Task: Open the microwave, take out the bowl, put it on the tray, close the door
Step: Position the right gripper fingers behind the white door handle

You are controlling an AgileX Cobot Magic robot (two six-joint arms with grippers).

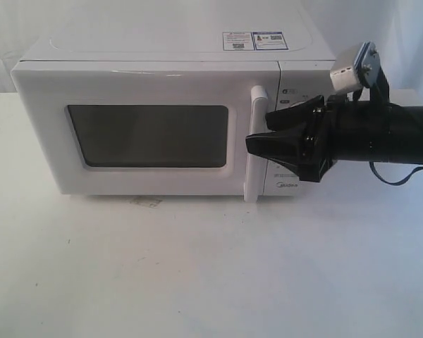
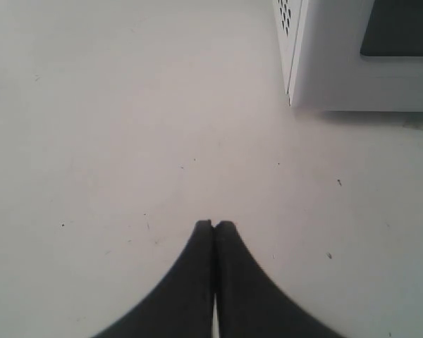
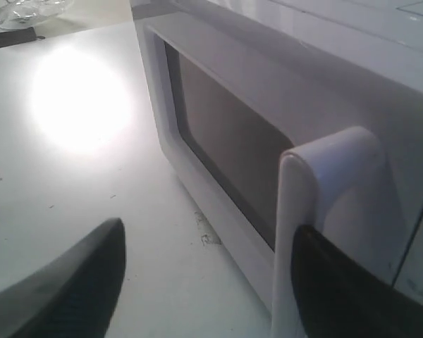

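The boxy white microwave [image 1: 169, 53] is seen in the upper half of the exterior frame, set on a matt white table [image 1: 197, 282]. Its shell is smooth and glossy, and two printed stickers [image 1: 254, 40] are stuck on top. The door [image 1: 144, 88] is shut flush, and a dark window [image 1: 148, 136] with rounded corners is set into it. The tall, rounded bar handle [image 1: 255, 179] is straddled by the right gripper [image 1: 258, 132]. Its black tapered fingers [image 3: 70, 289] are spread wide, one showing behind the bar, with nothing clenched. The control panel [image 1: 296, 91] is partly hidden by that arm. The left gripper [image 2: 213, 225] is pressed closed and empty above speckled tabletop, near the microwave's vented corner. A crumpled clear plastic item [image 3: 25, 10] is glimpsed at the upper left of the right wrist frame.
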